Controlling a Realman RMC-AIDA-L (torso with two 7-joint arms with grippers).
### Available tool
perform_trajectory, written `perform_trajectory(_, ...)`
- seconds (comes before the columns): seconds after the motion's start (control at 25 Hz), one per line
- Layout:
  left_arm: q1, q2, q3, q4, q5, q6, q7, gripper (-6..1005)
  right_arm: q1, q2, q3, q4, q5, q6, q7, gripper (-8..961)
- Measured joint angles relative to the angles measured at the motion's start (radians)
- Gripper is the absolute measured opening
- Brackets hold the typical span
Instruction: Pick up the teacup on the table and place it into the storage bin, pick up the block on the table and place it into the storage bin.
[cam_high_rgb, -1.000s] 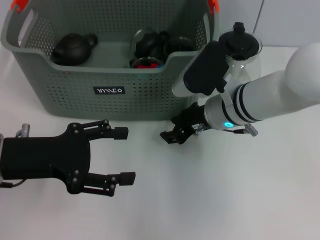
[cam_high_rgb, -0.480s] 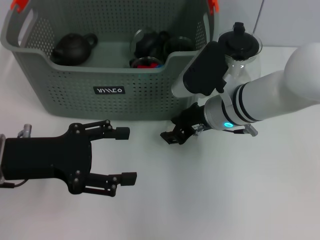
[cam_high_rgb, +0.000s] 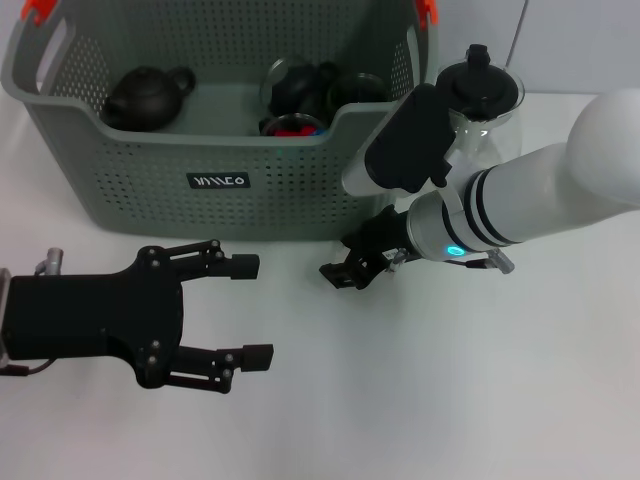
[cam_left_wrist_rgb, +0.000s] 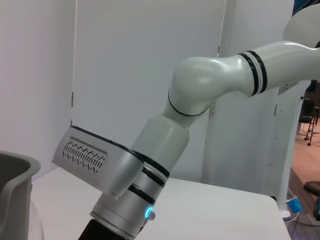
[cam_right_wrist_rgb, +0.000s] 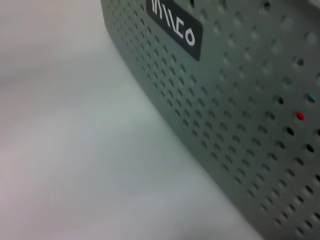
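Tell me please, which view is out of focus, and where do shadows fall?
Right wrist view: the storage bin wall is soft, its label blurred. Head view: sharp, with faint shadows on the table under the left gripper.

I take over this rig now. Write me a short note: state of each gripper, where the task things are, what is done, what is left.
Left gripper: open, empty, well above the table in front of the storage bin.
Right gripper: near the table by the bin's front right corner; its fingers are unclear.
Bin holds a dark teapot and other dark teaware. A glass teapot stands to its right.
No teacup or block shows on the table; both may be binned already. Confirm this.
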Motion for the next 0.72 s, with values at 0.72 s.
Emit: perform_trajectory(0.72, 0.0, 0.0, -0.003, 0.0, 0.001, 0.0, 0.0, 909, -0.065, -0.011, 0.0, -0.11, 0.027, -0.056, -0.027, 437)
